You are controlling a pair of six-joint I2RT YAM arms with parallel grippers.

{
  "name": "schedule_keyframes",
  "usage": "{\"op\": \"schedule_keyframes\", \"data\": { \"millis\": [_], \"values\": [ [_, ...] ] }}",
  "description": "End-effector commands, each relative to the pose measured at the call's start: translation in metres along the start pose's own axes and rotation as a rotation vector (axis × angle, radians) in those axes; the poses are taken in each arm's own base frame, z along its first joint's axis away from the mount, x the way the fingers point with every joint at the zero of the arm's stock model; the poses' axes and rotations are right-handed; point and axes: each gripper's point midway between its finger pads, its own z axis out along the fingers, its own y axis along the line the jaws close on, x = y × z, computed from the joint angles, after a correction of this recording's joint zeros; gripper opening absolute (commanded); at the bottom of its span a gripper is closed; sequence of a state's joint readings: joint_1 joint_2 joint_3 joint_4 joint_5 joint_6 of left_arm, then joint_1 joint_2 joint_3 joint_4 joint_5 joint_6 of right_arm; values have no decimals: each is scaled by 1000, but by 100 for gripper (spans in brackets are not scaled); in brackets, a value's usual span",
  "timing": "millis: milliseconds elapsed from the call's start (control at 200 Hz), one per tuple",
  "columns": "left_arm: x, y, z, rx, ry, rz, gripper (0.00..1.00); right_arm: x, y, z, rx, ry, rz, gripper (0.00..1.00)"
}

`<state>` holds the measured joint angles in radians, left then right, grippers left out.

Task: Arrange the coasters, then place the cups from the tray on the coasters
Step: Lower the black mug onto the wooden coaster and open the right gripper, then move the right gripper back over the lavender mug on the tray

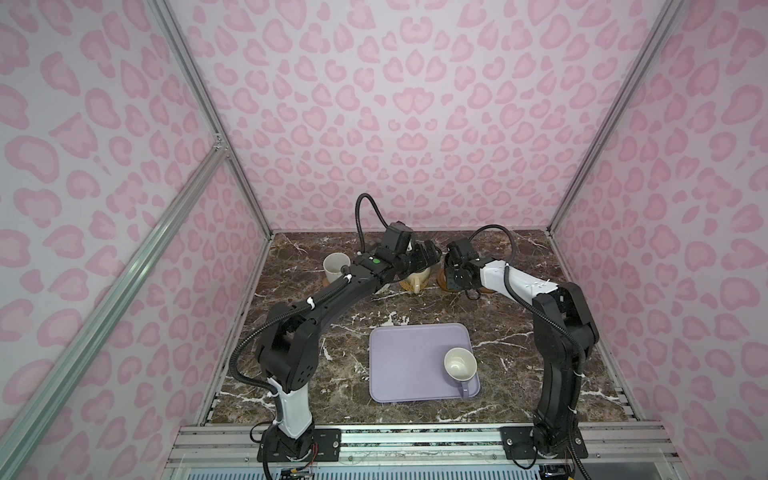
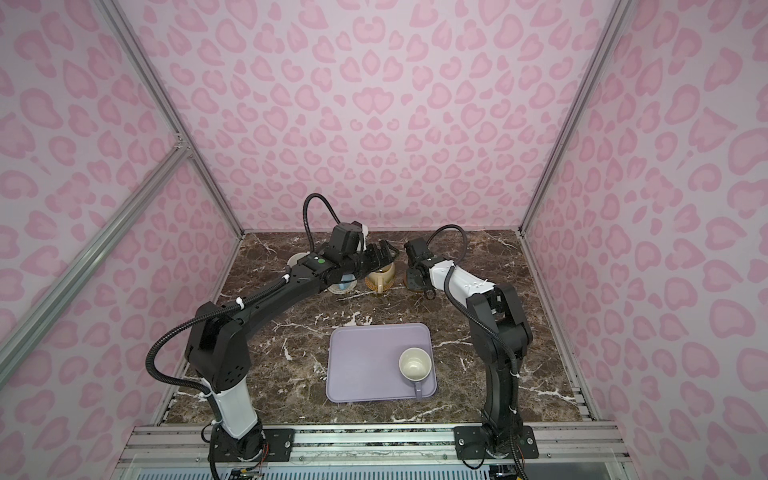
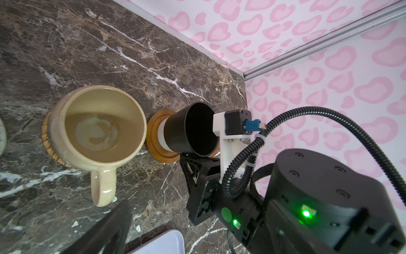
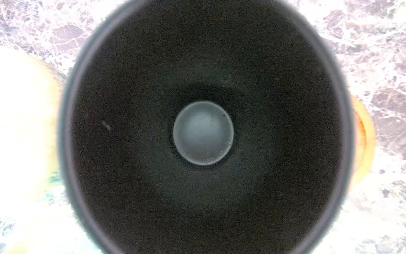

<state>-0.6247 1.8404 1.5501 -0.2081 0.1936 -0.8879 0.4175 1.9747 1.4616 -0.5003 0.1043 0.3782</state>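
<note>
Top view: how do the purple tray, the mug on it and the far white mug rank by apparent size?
1. tray
2. lavender mug, but it sits nearer the camera, so unsure
3. white mug

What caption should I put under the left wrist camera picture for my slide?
Cream mug on a woven coaster, black mug on a wooden coaster, marble table.

Dark brown marble-look tabletop [image 1: 415, 307], veined white, spreads beneath the left gripper [image 1: 430, 252] and away on every side of it. Pink heart-blotch wall panels [image 1: 415, 104] rise just beyond the gripper, framed by silver aluminium struts [image 1: 200, 104]. A slotted metal rail [image 1: 415, 434] lies well behind it.
</note>
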Motion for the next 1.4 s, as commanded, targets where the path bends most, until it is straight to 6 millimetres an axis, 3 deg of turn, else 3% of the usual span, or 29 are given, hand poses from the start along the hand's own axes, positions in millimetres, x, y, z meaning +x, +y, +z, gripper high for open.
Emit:
{"op": "schedule_keyframes", "data": {
  "millis": [0, 280, 605, 870, 1045, 1060, 1135, 1285, 1395],
  "values": [
    [-9, -8, -6, 27, -36, 14, 98, 5, 0, 3, 4, 22, -9, 4],
    [-9, -10, -9, 34, -40, 15, 98, 5, 4, -3, -11, 26, -11, 24],
    [-8, -8, -9, 24, -38, 13, 98, 4, 1, -6, 5, 25, -10, 32],
    [-8, -8, -13, 21, -43, 18, 98, -5, 1, -24, -17, -12, -8, 45],
    [-9, -10, -25, 22, -53, 33, 98, -8, 2, -49, -66, -58, 21, 66],
    [-8, -10, -27, 21, -53, 35, 97, -9, 2, -52, -68, -64, 23, 74],
    [-7, -12, -36, 32, -55, 46, 98, -8, -1, -69, -78, -77, 19, 97],
    [3, -20, -57, 74, -31, 63, 98, 5, -9, -105, -96, -95, -8, 98],
    [13, -27, -74, 111, -2, 82, 98, 26, -9, -132, -140, -83, -61, 98]
  ]
}}
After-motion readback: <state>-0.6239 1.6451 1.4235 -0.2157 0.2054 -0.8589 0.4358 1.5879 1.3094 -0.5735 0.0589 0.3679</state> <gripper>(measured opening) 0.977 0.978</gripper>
